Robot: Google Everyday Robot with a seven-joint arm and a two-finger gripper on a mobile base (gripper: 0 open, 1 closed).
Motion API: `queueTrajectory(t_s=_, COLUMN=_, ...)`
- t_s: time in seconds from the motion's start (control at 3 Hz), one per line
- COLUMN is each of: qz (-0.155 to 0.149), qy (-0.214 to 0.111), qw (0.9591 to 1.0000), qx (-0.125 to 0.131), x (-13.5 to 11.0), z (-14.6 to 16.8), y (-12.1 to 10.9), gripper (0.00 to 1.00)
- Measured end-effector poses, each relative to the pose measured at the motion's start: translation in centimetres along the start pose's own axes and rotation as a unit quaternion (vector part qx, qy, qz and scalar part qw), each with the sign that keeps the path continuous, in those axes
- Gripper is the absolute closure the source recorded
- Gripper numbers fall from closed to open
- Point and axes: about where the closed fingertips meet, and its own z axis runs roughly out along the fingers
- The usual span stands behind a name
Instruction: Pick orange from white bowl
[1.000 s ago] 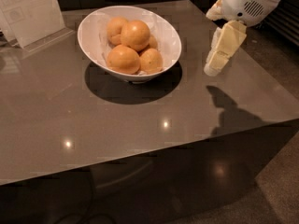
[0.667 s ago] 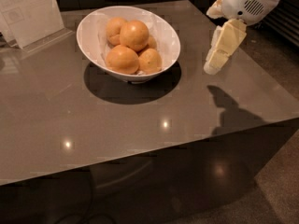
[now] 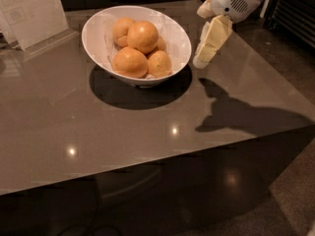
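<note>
The white bowl (image 3: 101, 31) stands on the grey table at the back centre and holds several oranges. The orange (image 3: 142, 36), round and smooth, sits on top of the pile. A wider one (image 3: 130, 62) lies at the front left and a smaller one (image 3: 159, 64) at the front right. My gripper (image 3: 202, 60), cream-coloured under a white wrist (image 3: 231, 1), hangs slanted down and to the left. It is just right of the bowl's rim, outside the bowl, at about rim height and above the table. It holds nothing.
A white sign in a clear stand (image 3: 32, 11) stands at the back left. A dark grille (image 3: 295, 9) is at the far right. The table's (image 3: 147, 132) front edge runs low across the view and its right edge slants behind my gripper's shadow (image 3: 236, 109).
My gripper has moved left, from well right of the bowl to just beside its right rim. The bowl and the oranges have not moved.
</note>
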Motion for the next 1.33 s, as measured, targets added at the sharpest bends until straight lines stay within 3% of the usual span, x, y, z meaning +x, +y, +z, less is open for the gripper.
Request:
queueTrajectory(t_s=0.33, qz=-0.015, qy=-0.028, qw=0.9981, qx=-0.053, x=-3.2, z=5.67, y=-3.35, gripper=0.0)
queueTrajectory(t_s=1.0, qz=-0.016, qy=-0.047, qw=0.9981, qx=-0.038, x=-3.77, z=6.06, y=-4.11, gripper=0.0)
queueTrajectory(t_s=1.33, qz=-0.016, qy=-0.047, qw=0.9981, qx=-0.038, x=-3.77, z=6.06, y=-4.11, gripper=0.19)
